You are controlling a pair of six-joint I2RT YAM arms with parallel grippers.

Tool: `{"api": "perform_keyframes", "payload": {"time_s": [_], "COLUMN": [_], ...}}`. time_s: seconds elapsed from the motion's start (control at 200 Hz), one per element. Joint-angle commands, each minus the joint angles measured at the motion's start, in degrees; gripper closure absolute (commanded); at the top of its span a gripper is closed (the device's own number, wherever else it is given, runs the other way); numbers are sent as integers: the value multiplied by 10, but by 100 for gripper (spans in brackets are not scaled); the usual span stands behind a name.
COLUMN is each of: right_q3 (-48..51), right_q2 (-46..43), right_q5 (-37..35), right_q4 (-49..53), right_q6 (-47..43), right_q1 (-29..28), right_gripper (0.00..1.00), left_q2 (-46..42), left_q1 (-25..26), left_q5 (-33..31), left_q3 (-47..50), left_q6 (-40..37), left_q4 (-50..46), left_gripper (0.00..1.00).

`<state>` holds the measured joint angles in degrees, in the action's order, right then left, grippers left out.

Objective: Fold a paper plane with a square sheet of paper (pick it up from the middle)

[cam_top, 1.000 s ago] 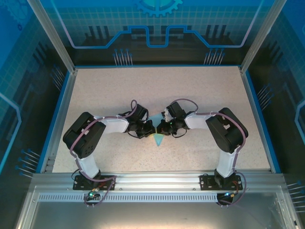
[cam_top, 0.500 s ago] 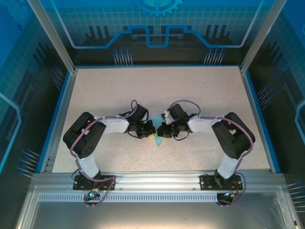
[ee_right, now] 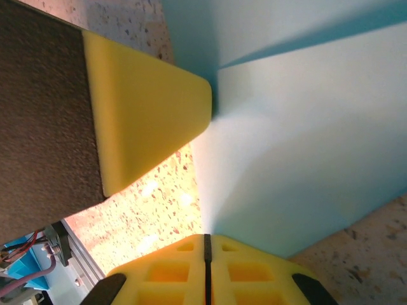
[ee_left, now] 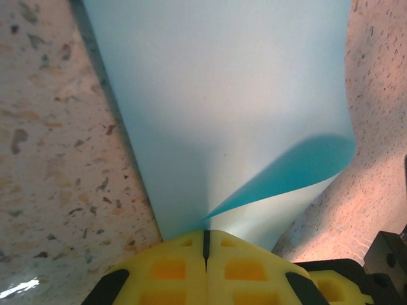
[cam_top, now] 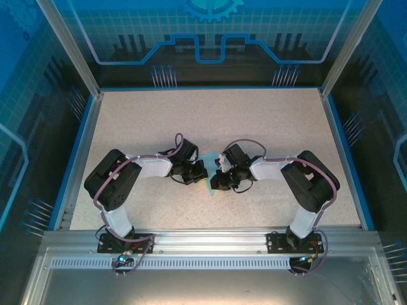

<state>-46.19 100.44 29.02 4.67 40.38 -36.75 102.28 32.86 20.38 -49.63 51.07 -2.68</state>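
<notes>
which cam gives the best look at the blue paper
Left wrist view: the light-blue paper spreads across most of the picture, its curled flap plain. The right wrist view shows the paper close too, with one crease. The top external view gives a small, distant sliver.

I see the paper sheet (ee_left: 222, 95) as plain light blue (darker turquoise under its curl), my left gripper (ee_left: 205, 244) and right gripper (ee_right: 206, 254) foam yellow, the tabletop (cam_top: 210, 121) beige with brown speckles.
</notes>
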Motion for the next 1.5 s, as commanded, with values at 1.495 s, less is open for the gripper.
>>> {"api": "perform_keyframes", "payload": {"time_s": [1.495], "right_q3": [7], "right_q2": [-52], "right_q5": [-30], "right_q4": [54], "right_q6": [-45], "right_q1": [-31], "right_gripper": [90], "left_q2": [11], "left_q1": [9], "left_q5": [-26], "left_q3": [22], "left_q6": [11], "left_q4": [-32], "left_gripper": [98]}}
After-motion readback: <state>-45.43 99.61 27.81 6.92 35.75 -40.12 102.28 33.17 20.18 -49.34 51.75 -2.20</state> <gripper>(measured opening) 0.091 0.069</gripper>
